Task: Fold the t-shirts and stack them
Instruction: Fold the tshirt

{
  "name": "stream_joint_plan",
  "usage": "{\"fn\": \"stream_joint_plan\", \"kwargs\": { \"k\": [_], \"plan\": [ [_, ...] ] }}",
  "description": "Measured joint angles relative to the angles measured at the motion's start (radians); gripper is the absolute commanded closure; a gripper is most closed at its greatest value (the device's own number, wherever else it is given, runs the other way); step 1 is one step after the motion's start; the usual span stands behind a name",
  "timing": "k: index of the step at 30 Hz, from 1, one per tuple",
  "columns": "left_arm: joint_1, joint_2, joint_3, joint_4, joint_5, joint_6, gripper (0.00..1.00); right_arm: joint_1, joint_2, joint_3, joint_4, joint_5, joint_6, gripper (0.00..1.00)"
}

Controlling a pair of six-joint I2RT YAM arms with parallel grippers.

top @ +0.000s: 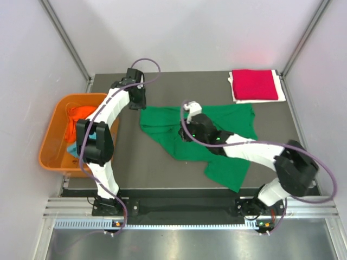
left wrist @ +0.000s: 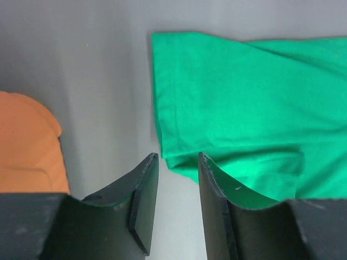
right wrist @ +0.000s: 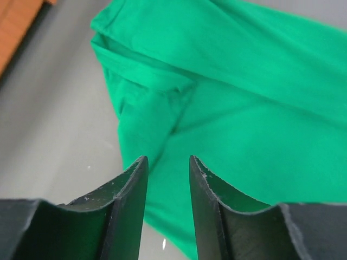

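Note:
A bright green t-shirt [top: 217,142] lies crumpled and spread across the middle of the table. My left gripper [top: 139,102] is open and empty just off the shirt's far left corner; the left wrist view shows the shirt's hem [left wrist: 244,97] just beyond its fingertips [left wrist: 152,162]. My right gripper [top: 187,128] is open and empty, well above the shirt's middle, with green cloth [right wrist: 244,108] under and ahead of it. A crimson red t-shirt [top: 254,84] lies folded at the back right. An orange t-shirt [top: 81,115] and light blue cloth [top: 72,149] lie in the tub.
The rigid orange tub [top: 51,157] stands on the table's left end; its side shows in the left wrist view [left wrist: 27,146] and the right wrist view [right wrist: 16,21]. A white sheet [top: 280,86] lies under the red shirt. Grey walls enclose the table.

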Motion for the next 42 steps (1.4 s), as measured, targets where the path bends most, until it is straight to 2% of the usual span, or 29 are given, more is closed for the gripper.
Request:
{"fn": "stream_joint_plan", "kwargs": {
  "k": [6, 11, 16, 19, 30, 35, 42],
  "plan": [
    [0.023, 0.192, 0.154, -0.060, 0.009, -0.038, 0.62, 0.069, 0.248, 0.254, -0.056, 0.090, -0.120, 0.64],
    [0.030, 0.343, 0.231, -0.079, 0.015, -0.030, 0.66, 0.076, 0.444, 0.512, -0.169, 0.169, -0.105, 0.66],
    [0.050, 0.391, 0.271, -0.094, 0.040, -0.023, 0.72, 0.076, 0.591, 0.725, -0.364, 0.240, 0.064, 0.68],
    [0.062, 0.396, 0.298, -0.089, 0.064, -0.022, 0.72, 0.068, 0.658, 0.838, -0.513, 0.254, 0.263, 0.68],
    [0.073, 0.432, 0.313, -0.077, 0.131, -0.027, 0.75, 0.019, 0.668, 0.857, -0.778, 0.218, 0.750, 0.67],
    [0.074, 0.439, 0.317, -0.071, 0.138, -0.032, 0.75, -0.031, 0.668, 0.855, -0.810, 0.173, 0.867, 0.67],
    [0.074, 0.439, 0.316, -0.069, 0.137, -0.032, 0.75, -0.054, 0.676, 0.848, -0.799, 0.129, 0.940, 0.68]
  ]
}}
